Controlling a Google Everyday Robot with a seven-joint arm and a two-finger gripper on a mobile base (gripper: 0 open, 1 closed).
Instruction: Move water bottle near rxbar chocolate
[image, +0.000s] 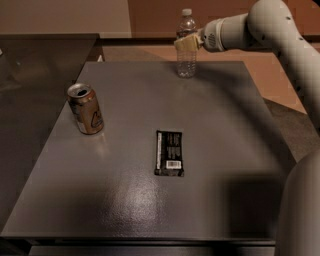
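- Three objects stand on one dark grey table (235, 150): a bottle, a can and a wrapped bar.
- Water bottle (186, 62): small, clear plastic, ribbed lower body, white cap on top. It is upright at the far edge of the table, a little right of centre. A label band cannot be made out, since the gripper crosses the bottle at that height.
- Gripper (186, 43): tan-coloured, on the end of a white arm (260, 25) that reaches in from the right. It sits against the bottle's upper body, just below the shoulder. Whether it clasps the bottle or only rests at it cannot be told.
- Rxbar chocolate (169, 153): flat black rectangular wrapper with small white print and a white barcode patch at the near end. It lies flat near the table's middle with its long side running away from the camera, well apart from the bottle.
- Drink can (86, 109): brown-gold, top opened, upright at the left side of the table, apart from the bar and far from the bottle.
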